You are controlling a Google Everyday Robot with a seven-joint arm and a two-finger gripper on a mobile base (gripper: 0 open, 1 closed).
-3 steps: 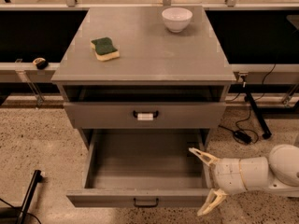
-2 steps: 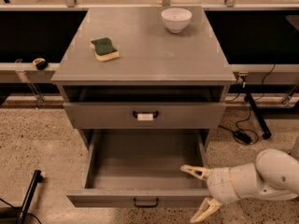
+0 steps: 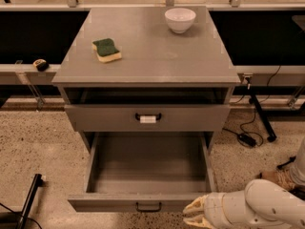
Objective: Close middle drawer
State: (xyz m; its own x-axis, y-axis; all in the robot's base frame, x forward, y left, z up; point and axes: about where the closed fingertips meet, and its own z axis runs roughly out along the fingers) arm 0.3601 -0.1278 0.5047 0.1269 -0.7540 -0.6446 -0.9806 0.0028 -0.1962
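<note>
The middle drawer (image 3: pixel 148 171) is pulled far out of the grey cabinet and its inside is bare. Its flat grey front (image 3: pixel 109 202) faces the bottom of the camera view, with a small black handle (image 3: pixel 148 207) at its middle. My gripper (image 3: pixel 195 213) is at the bottom right, just in front of the right end of the drawer front and to the right of the handle. Its cream fingers (image 3: pixel 193 205) stand a little apart and hold nothing. The white arm (image 3: pixel 267 206) comes in from the right.
The top drawer (image 3: pixel 95 117), with a white tag on its handle (image 3: pixel 147 119), sits almost shut above. On the cabinet top (image 3: pixel 157 56) lie a green and yellow sponge (image 3: pixel 106 49) and a white bowl (image 3: pixel 180 19). Cables (image 3: pixel 248 137) and a stand leg (image 3: pixel 261 116) are on the floor at right.
My gripper has moved down and to the left, from beside the drawer's right wall to the front of its right end. Its fingers look closer together. The drawer has not moved.
</note>
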